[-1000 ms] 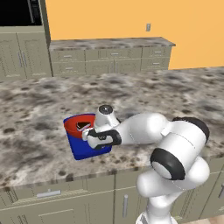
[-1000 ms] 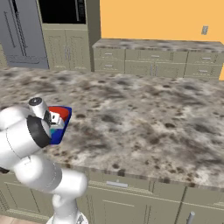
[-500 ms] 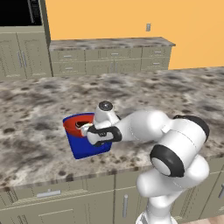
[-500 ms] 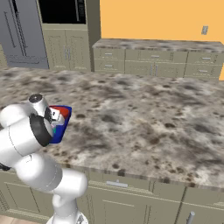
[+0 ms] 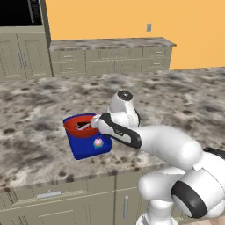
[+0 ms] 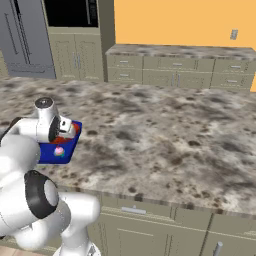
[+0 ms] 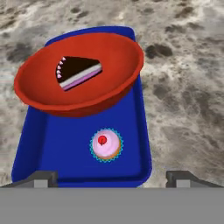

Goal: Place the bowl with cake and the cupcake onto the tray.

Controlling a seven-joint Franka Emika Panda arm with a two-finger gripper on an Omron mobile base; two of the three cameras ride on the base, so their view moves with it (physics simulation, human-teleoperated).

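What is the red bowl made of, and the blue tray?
The bowl looks like glossy plastic or glazed ceramic: smooth, with soft shine on its side. The tray looks like smooth plastic, plain blue with rounded rims. Rendered pictures leave both uncertain.

In the left base view the white arm covers the right rim of the glossy red round bowl (image 5: 79, 126) and the right end of the dark blue rectangular tray (image 5: 85, 149). In the right base view the arm's wrist hides much of the bowl; the small dark brown cake wedge (image 7: 78, 71) cannot be made out there. In the hand view the end effector (image 7: 111, 178) shows its fingertips and the wide grey edge of its body, their lower parts cut off. The bowl conceals the tray's far part.
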